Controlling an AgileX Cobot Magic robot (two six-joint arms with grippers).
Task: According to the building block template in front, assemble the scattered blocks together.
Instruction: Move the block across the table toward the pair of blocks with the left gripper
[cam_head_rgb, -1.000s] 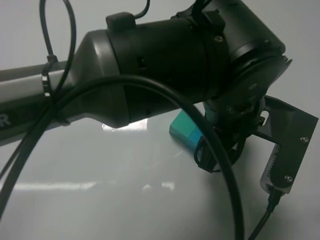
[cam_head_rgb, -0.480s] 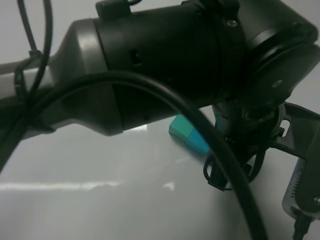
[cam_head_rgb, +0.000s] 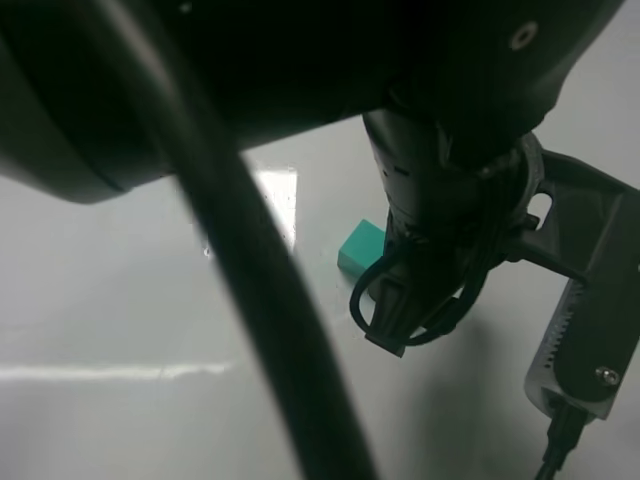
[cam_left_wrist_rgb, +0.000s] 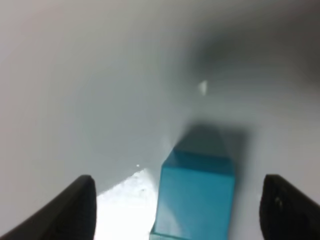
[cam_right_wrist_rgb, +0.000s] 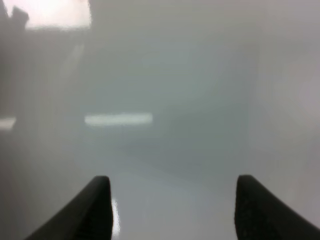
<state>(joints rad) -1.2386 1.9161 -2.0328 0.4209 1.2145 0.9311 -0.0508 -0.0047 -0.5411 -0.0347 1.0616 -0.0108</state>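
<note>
A green-teal cube (cam_head_rgb: 360, 248) lies on the grey table (cam_head_rgb: 120, 300); whatever adjoins it is hidden behind my left arm (cam_head_rgb: 450, 200), which fills most of the exterior view. The left wrist view shows a blue-teal cube (cam_left_wrist_rgb: 197, 192) on the table between the fingers of my left gripper (cam_left_wrist_rgb: 180, 200). That gripper is open and neither finger touches the cube. A seam shows at the cube's near edge. I cannot tell whether these cubes are the building block template or the scattered blocks. My right gripper (cam_right_wrist_rgb: 175, 210) is open over bare table.
A thick black cable (cam_head_rgb: 260, 300) from the left arm crosses the exterior view. A cable loop (cam_head_rgb: 400, 310) hangs from the wrist just beside the green-teal cube. Light glare streaks mark the table (cam_head_rgb: 110, 372).
My left arm has risen toward the exterior camera and now blocks far more of that view. The blue-teal half of the two-tone pair, visible earlier, is now hidden behind the wrist.
</note>
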